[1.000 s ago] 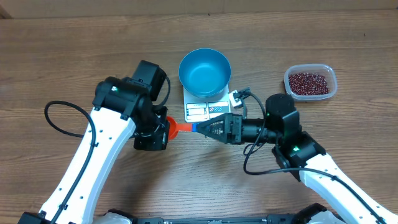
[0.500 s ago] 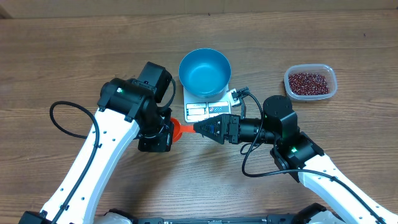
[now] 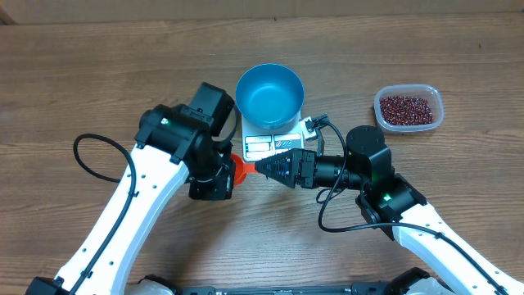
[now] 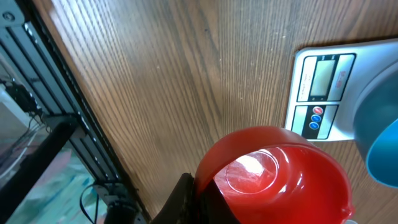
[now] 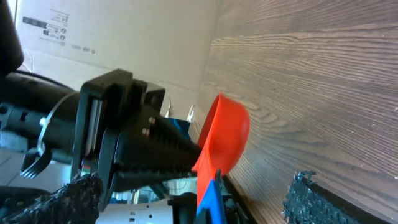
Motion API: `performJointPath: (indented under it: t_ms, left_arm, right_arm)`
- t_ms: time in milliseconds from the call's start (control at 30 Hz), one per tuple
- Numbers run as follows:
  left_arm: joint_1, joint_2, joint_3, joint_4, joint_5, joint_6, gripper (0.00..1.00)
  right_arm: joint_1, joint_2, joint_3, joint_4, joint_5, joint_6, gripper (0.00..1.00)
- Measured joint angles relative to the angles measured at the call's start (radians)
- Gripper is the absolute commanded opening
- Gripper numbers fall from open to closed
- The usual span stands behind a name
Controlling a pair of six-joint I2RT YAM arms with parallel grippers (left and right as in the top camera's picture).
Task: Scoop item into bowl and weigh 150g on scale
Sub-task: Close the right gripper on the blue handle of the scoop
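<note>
Where the two arms meet just in front of the scale (image 3: 270, 146), the left claw (image 3: 223, 174) is squeezed tight on the red scoop (image 3: 238, 169). It holds the scoop over the tabletop (image 3: 98, 82), close to the near left corner of the scale. The right claw (image 3: 264, 167) points at the scoop from the other side, also in front of the scale. Its fingers (image 5: 311, 199) stand wide apart. The scoop's blue handle (image 5: 210, 193) is in the gap between them, not pinched. The scale's little screen and buttons are on its near edge. The blue bowl (image 3: 269, 95) sits on the far part of the scale. The beans (image 3: 407, 108) lie in a clear tub (image 3: 437, 117), well off to the right of the scale.
</note>
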Motion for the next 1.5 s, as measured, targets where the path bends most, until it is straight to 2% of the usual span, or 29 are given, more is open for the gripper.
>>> performJointPath:
  t_ms: [233, 867, 1300, 1500]
  left_arm:
    - [-0.039, 0.000, 0.000, 0.004, 0.005, -0.079, 0.05]
    - [-0.042, 0.000, 0.000, 0.044, 0.003, -0.105, 0.05]
    - [-0.042, 0.069, 0.000, 0.052, 0.021, -0.105, 0.04]
    - [-0.042, 0.089, 0.000, 0.064, 0.043, -0.105, 0.04]
  right_arm:
    - [0.000, 0.000, 0.000, 0.000, 0.019, 0.016, 0.96]
    - [0.000, 0.000, 0.000, 0.000, 0.087, 0.153, 0.94]
    - [0.000, 0.000, 0.000, -0.001, 0.103, 0.164, 0.53]
    - [0.000, 0.000, 0.000, -0.004, 0.117, 0.163, 0.50]
